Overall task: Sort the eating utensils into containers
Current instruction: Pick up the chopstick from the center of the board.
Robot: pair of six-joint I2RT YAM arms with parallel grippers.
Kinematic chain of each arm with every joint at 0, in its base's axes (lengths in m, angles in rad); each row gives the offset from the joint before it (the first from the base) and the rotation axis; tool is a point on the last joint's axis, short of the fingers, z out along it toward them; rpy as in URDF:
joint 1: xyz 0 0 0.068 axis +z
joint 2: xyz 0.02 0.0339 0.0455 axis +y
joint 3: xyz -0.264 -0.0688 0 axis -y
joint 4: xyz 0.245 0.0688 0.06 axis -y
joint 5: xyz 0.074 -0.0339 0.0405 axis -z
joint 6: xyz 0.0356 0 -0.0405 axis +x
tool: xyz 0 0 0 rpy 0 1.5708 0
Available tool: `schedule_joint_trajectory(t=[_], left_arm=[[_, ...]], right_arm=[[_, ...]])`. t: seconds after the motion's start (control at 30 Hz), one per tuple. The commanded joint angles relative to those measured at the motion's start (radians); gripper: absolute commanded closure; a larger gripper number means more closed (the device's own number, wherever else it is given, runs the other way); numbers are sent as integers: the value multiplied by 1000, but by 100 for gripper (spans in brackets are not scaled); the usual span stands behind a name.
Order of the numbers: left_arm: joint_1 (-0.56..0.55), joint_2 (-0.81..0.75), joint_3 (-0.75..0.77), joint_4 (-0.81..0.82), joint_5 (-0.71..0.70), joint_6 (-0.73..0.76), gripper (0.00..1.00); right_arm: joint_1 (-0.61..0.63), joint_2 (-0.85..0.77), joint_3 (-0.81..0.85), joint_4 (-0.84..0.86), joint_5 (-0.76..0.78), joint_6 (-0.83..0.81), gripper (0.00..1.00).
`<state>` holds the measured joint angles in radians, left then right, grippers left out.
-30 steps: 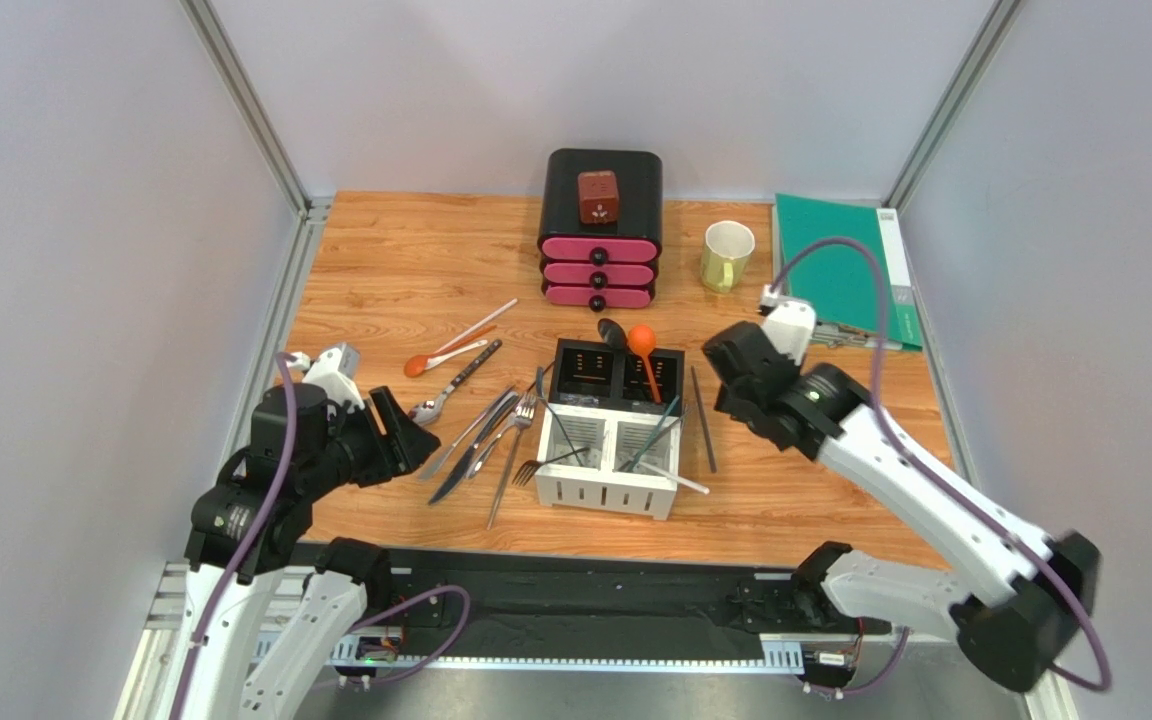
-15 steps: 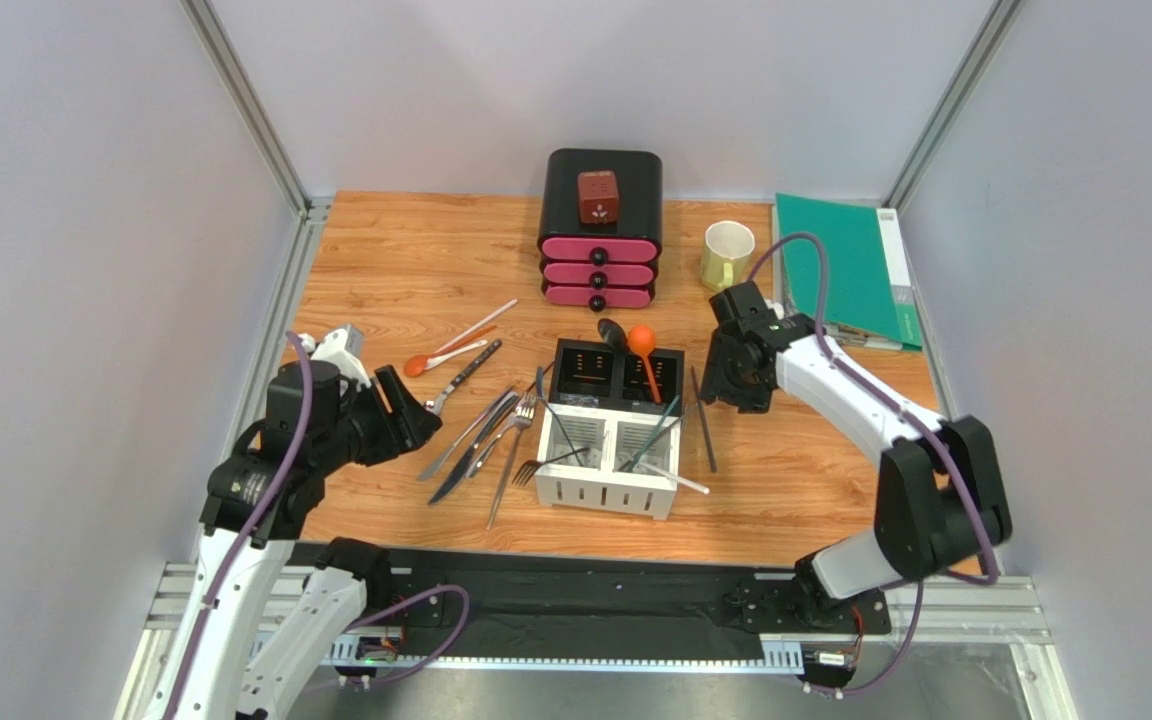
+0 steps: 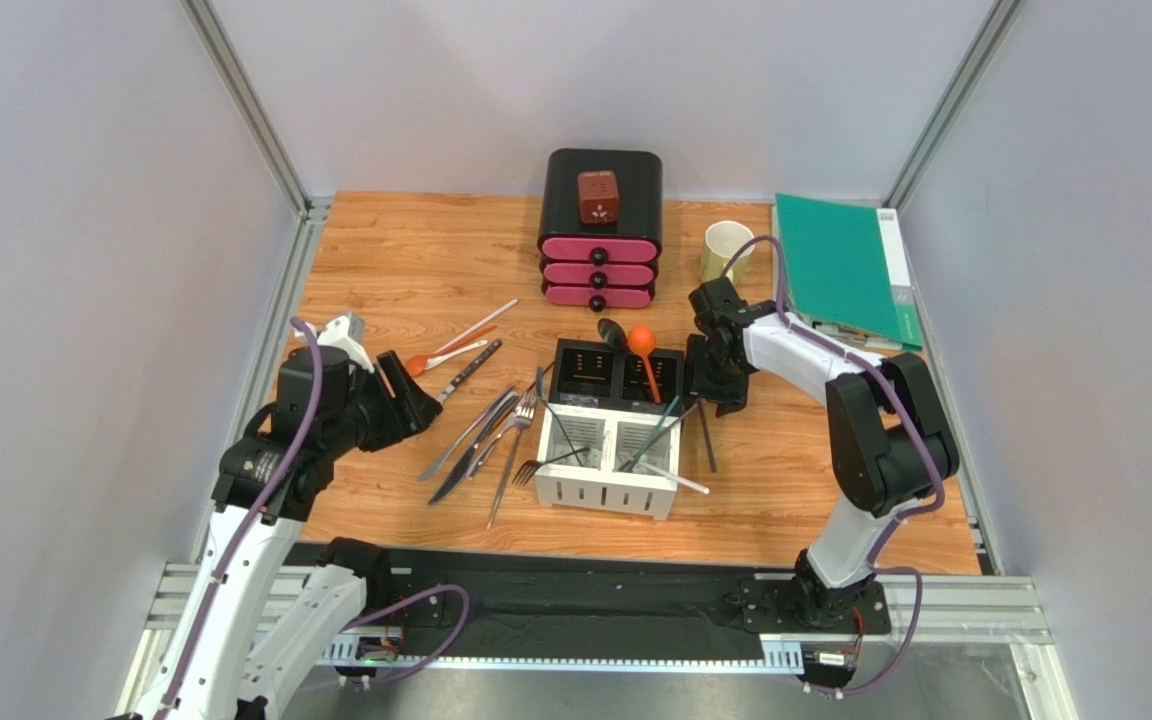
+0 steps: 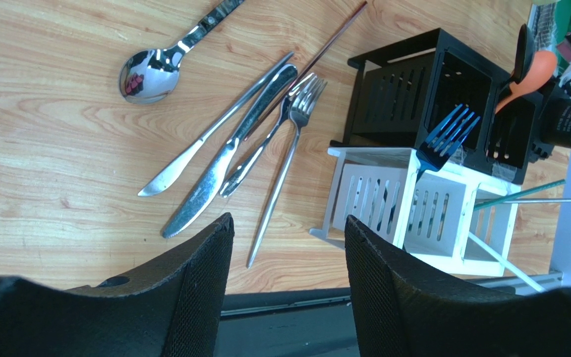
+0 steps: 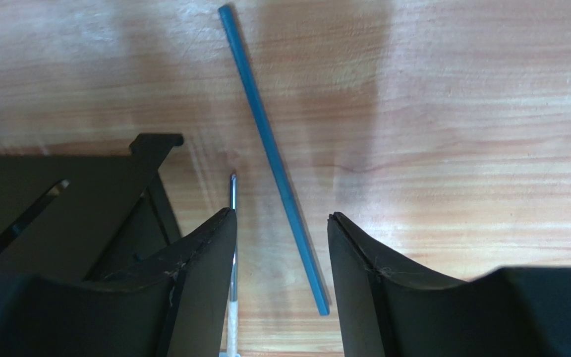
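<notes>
1. The blue chopstick (image 5: pixel 273 156) lies flat on the wooden table (image 5: pixel 452 111), just beside the right wall of the caddy (image 5: pixel 80 193); a thinner pale stick (image 5: pixel 231 223) leans out of the caddy beside it.
2. My right gripper (image 5: pixel 279 219) hangs directly above the chopstick's near half, fingers pointing down; the jaws stand apart, one on each side of the stick, and grip nothing; I cannot tell whether the tips reach the wood.
3. I judge the step in hand to be the reach for this chopstick, just short of the pick.
4. The next move calls for lowering until the tips meet the table, then closing squarely across the stick; it is thin and lies low, so it could roll or slip out; the pale stick sits near my left-hand finger and could get pinched too.
5. After that the chopstick needs lifting and tipping on end into a compartment; in the top view, other sticks lean out of the near white compartment (image 3: pixel 645 447), so I judge that is its place.
6. My left gripper (image 4: pixel 288 223) hovers part open and empty over the loose metal knives and forks (image 4: pixel 229 149) and a spoon (image 4: pixel 145 74), left of the caddy; these are not yet sorted.
</notes>
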<state>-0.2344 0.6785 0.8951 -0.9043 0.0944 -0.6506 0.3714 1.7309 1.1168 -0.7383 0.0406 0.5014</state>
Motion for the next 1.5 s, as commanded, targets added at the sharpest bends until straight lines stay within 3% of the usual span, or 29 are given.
schedule_joint_trajectory(t=[0.0, 0.17, 0.23, 0.27, 0.4, 0.47, 0.7, 0.97, 1.17, 1.3, 1.47], left_arm=[[-2, 13, -1, 54, -22, -18, 37], [-2, 29, 4, 61, -24, -23, 37], [-2, 30, 4, 62, -24, -24, 37], [-2, 30, 1, 62, -22, -27, 37], [-2, 36, -2, 67, -15, -29, 37], [-2, 49, 4, 71, -7, -23, 37], [-2, 99, 41, 77, 10, 2, 37], [-2, 47, 41, 27, 27, 5, 37], [-2, -68, -19, -5, 64, -35, 37], [-2, -140, -36, -47, 68, -41, 37], [-2, -207, -30, -94, 59, -32, 37]], right_arm=[[-23, 45, 44, 17, -15, -23, 48], [-60, 82, 51, 22, -19, -12, 50], [-61, 111, 60, 13, -18, -29, 57], [-65, 122, 64, -1, -16, -35, 71], [-75, 159, 45, -21, -27, -43, 94], [-78, 154, 23, -15, -25, -44, 100], [-88, 67, -72, -6, -24, -12, 100], [-71, -340, -120, -87, 80, 35, 100], [0, -603, -2, -130, 146, 63, 100], [82, -622, 147, -165, 139, 98, 100], [214, -602, 189, -190, 218, 155, 100]])
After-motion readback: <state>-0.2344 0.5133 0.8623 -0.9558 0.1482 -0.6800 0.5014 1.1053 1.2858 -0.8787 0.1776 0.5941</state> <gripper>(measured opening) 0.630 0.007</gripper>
